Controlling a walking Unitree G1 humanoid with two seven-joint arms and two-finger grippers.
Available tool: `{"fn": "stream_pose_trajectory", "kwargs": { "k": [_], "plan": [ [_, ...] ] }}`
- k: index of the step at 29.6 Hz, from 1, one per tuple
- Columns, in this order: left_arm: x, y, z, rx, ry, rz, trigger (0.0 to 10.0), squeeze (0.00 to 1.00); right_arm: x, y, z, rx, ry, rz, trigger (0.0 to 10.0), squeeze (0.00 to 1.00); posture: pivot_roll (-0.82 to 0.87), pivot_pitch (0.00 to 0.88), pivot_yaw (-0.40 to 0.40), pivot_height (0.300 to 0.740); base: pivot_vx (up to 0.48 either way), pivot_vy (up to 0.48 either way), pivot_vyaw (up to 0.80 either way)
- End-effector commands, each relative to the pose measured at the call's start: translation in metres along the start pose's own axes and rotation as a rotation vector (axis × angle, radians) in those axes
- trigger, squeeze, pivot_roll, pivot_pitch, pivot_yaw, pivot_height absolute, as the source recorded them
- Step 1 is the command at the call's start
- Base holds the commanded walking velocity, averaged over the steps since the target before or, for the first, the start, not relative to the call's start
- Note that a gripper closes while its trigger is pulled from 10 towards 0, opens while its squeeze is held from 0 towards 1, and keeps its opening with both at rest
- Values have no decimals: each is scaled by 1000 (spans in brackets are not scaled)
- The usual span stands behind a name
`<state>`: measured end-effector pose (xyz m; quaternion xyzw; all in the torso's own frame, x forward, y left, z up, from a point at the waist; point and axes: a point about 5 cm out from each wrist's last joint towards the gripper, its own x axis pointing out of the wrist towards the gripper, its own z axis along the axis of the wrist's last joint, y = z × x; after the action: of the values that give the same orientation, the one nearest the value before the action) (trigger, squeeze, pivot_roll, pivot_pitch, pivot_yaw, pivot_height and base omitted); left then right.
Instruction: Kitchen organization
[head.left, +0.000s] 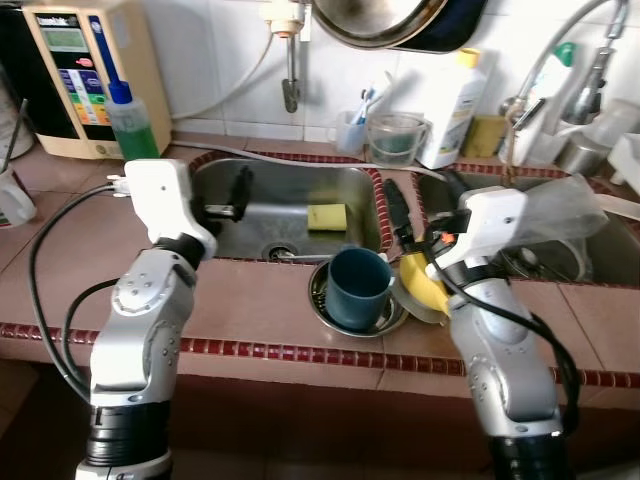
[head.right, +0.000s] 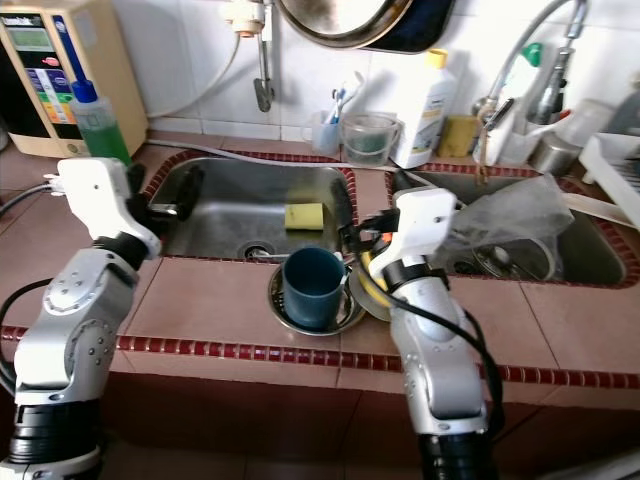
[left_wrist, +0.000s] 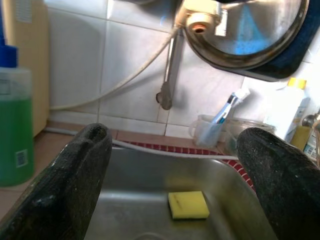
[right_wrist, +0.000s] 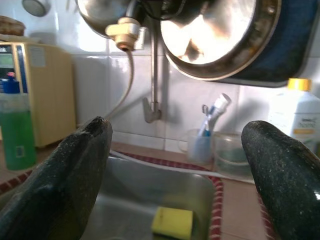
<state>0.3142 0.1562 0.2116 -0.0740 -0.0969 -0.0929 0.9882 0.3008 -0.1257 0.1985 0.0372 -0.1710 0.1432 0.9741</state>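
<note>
A dark blue cup (head.left: 358, 288) stands upright in a shallow steel bowl (head.left: 320, 303) on the tiled counter, in front of the divider between two sinks. A yellow dish (head.left: 420, 285) leans beside it, under my right wrist. A yellow sponge (head.left: 327, 216) lies in the left sink (head.left: 260, 215). My left gripper (head.left: 238, 192) hangs open over that sink's left side, holding nothing. My right gripper (head.left: 425, 205) stands open above the divider, just behind the cup, also holding nothing. Both wrist views look past spread fingers (left_wrist: 75, 185) at the sponge (right_wrist: 172, 222).
A green soap bottle (head.left: 132, 120) and a beige water purifier (head.left: 70, 70) stand at the back left. A toothbrush cup (head.left: 352, 128), clear jug (head.left: 395, 138) and white bottle (head.left: 455, 110) line the back wall. A pan (head.left: 385, 20) hangs above. Clear plastic (head.left: 560, 215) covers the right sink, by a faucet (head.left: 560, 60).
</note>
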Motion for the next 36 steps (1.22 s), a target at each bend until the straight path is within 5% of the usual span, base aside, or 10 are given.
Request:
{"fn": "stream_pose_trajectory", "kwargs": {
  "k": [1,36],
  "plan": [
    [1,-6,4,9,-19,-29,10000,0,1,-5,4,-17,-16,-12,10000,0,-57,26,7,740,0,0,0],
    [-12,-14,5,139,-7,-223,10000,0,-12,2,-7,-59,55,26,10000,0,-63,59,7,740,0,-51,0]
  ]
}}
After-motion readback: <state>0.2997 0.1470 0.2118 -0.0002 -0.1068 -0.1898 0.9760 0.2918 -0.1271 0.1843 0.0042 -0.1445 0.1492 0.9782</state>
